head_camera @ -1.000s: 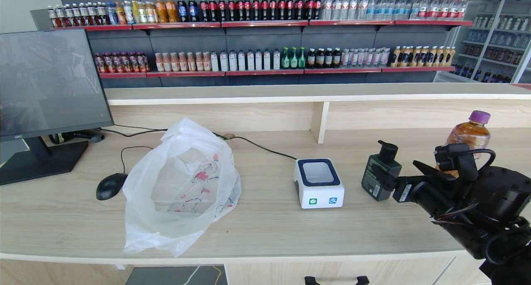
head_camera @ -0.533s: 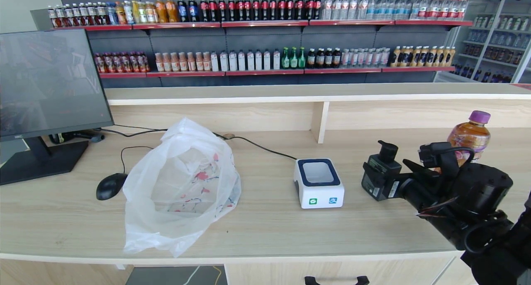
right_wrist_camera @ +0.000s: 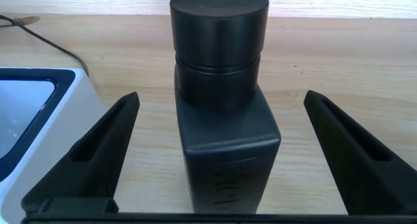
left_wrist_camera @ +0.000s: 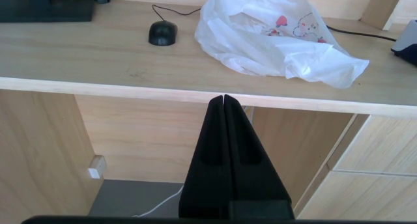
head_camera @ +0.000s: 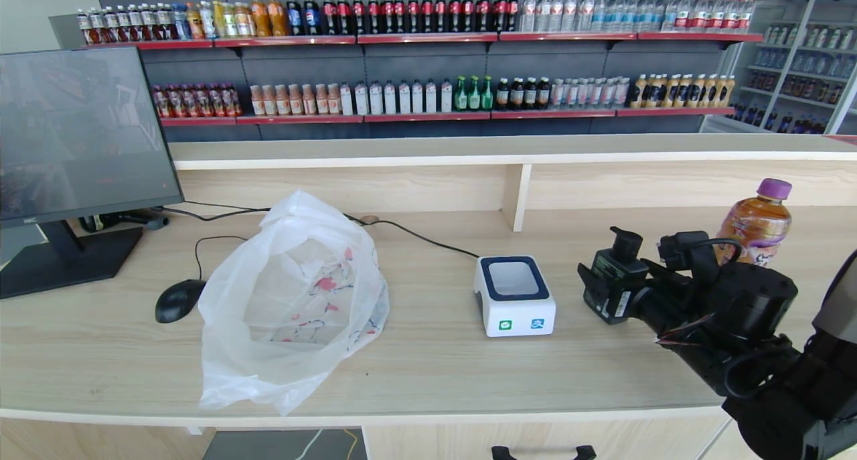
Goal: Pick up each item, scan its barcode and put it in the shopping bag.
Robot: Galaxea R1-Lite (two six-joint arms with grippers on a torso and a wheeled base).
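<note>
Straddling the dark square-sided plastic bottle with the round black cap (head_camera: 611,277), the right gripper (right_wrist_camera: 221,100) has its jaws spread wide, 1 finger on each side, neither touching it, so nothing's gripped. The bottle stands upright on the pale wooden counter (head_camera: 435,369), just right of the white box scanner with the blue-rimmed window (head_camera: 514,298). The crinkly white plastic shopping bag (head_camera: 294,299) sits further left. The left gripper (left_wrist_camera: 225,107) hangs below the counter's near edge, jaws pressed together on nothing.
</note>
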